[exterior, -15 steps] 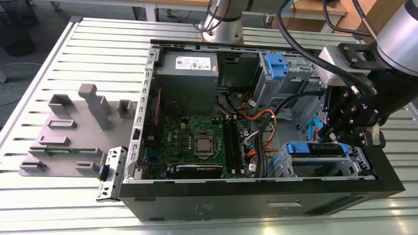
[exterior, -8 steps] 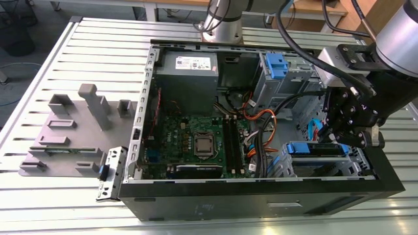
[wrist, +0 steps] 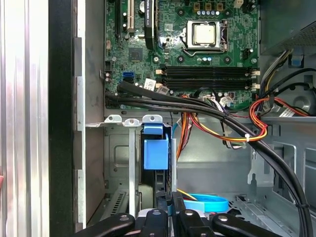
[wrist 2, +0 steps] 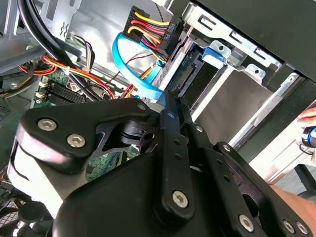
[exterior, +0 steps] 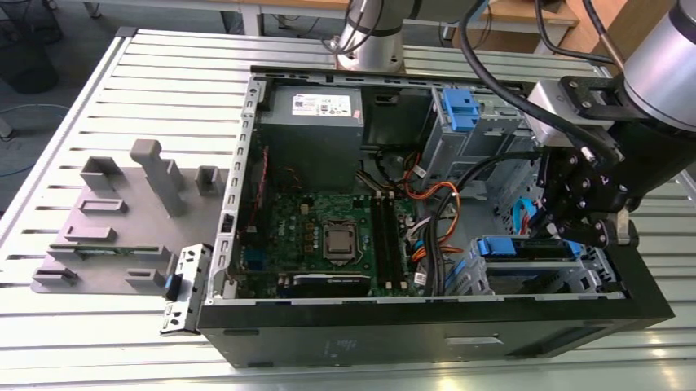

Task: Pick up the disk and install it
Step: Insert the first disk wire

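In the exterior view the black claw (exterior: 588, 230) hangs inside the open computer case (exterior: 435, 326), at the corner toward the exterior view's right and nearest the camera, just above a bay where the disk (exterior: 530, 248) sits edge-up, its blue carrier bracket showing beside a green strip of circuit board. In the first wrist view the claw (wrist: 167, 213) has its two fingers (wrist: 154, 217) drawn close together, with the dark upper edge of the disk (wrist: 156, 153) running up between them toward its blue bracket tab, seated in the grey slot of the bay. The fingers look pinched on that edge, though the exact contact is hidden by the linkage. In the second wrist view the claw (wrist 2: 170, 106) reaches toward the disk (wrist 2: 195, 74), whose connector end and blue bracket lie within the metal bay, and a blue flat data cable (wrist 2: 131, 69) curves just beside it, with a black power connector on yellow, red and black wires above. The green motherboard (exterior: 326, 232) lies flat in the case, well apart from the claw. The case rests on a slatted metal worktop (exterior: 130, 90), where a grey fixture (exterior: 120, 220) stands to the exterior view's left.
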You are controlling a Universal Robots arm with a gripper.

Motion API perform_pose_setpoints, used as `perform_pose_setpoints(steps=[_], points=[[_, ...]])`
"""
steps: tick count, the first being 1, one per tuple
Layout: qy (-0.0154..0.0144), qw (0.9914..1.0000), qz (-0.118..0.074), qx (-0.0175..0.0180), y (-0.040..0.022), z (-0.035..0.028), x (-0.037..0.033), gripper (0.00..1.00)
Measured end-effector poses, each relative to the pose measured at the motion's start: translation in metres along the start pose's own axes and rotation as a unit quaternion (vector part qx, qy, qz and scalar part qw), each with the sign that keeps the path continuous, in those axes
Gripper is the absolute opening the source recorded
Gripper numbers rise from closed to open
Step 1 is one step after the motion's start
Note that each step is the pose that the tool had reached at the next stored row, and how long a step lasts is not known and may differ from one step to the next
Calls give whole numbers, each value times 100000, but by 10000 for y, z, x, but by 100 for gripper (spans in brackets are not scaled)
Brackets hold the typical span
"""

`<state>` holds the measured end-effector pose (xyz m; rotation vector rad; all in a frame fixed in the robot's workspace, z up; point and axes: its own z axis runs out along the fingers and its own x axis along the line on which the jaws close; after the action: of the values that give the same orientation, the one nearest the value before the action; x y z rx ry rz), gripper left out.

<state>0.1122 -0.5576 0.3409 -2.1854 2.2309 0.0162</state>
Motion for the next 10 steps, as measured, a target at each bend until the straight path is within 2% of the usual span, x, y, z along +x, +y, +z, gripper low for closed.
perform_pose_setpoints(steps=[10], points=[[15, 100000, 0, -3, 0, 23, 17, 16]])
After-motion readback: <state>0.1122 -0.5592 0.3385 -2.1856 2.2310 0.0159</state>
